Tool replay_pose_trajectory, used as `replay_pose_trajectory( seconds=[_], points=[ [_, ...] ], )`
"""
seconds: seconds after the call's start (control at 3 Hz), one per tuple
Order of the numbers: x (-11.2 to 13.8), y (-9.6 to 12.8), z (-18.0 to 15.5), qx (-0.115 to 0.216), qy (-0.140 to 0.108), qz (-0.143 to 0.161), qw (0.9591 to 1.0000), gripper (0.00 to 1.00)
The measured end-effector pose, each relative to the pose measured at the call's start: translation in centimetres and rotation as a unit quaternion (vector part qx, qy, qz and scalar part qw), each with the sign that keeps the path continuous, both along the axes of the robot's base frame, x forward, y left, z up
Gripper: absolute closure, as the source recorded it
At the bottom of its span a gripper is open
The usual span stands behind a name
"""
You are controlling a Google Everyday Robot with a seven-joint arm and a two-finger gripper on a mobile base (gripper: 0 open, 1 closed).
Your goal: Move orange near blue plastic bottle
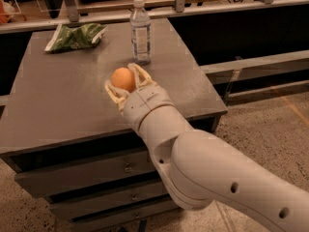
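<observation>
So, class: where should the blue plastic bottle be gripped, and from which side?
Probably grip the blue plastic bottle around its labelled middle, coming level from the near side: it stands upright, slim and round. The tool, just in front of it, is shut on the orange.

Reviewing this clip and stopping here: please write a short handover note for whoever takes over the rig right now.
The gripper is shut on the orange, over the middle of the table.
The blue plastic bottle stands upright a little right of the table's centre, just beyond the orange, with a small gap between them.
The green snack bag lies at the far left corner.
Done: orange grasped.
Left: probably set it down beside the bottle and release, without tipping the bottle.
</observation>
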State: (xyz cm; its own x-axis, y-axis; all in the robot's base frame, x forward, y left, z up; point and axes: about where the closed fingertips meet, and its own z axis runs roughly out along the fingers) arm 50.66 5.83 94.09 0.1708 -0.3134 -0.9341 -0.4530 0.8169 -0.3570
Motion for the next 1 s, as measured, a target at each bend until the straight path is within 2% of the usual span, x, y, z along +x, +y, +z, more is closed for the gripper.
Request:
replay_pose_trajectory(
  seconds=[0.33, 1.0],
  points=[
    [2.5, -3.2, 0.0, -0.016, 0.01, -0.034, 0.9993, 1.0],
    [5.1, -6.6, -2.4, -0.01, 0.065, -0.055, 0.9964, 1.0]
  ],
)
